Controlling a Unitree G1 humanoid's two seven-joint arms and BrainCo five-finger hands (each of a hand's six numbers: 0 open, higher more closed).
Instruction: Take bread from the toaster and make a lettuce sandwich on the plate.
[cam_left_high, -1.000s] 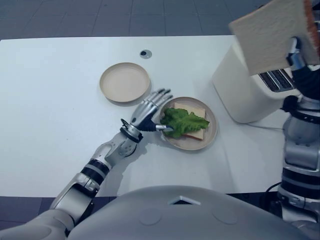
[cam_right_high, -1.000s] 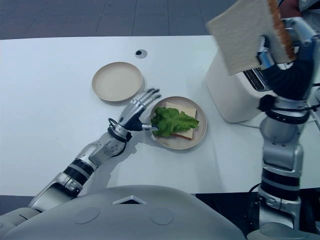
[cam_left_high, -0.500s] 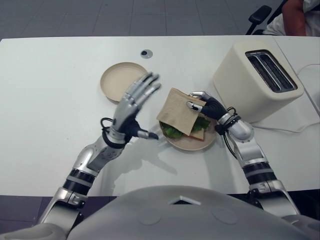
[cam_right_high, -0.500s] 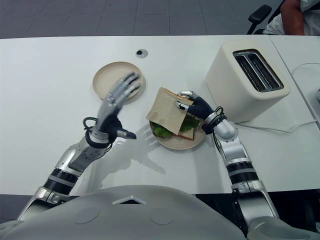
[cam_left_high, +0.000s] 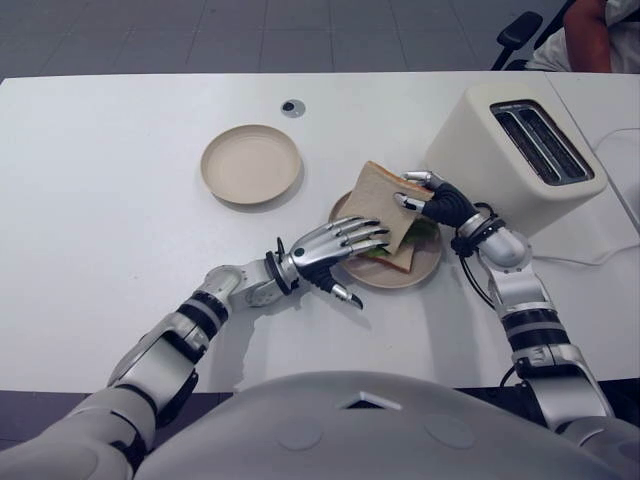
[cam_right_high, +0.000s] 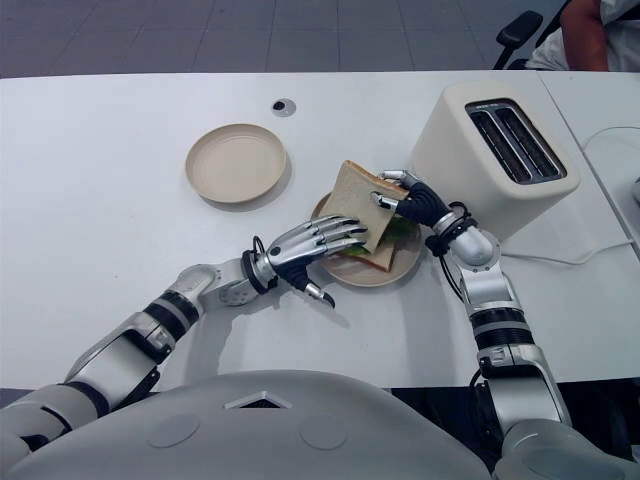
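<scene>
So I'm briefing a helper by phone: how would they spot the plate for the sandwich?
Start at the cream toaster on the right of the table. Just left of its base lies a tan plate. Unlike the bare plate farther left, it carries bread.

Both eyes look forward and down from the head, close over the white counter (cam_left_high: 90, 200). They share nearly the whole scene; the toaster (cam_right_high: 450, 170) sits upper right in each.
</scene>
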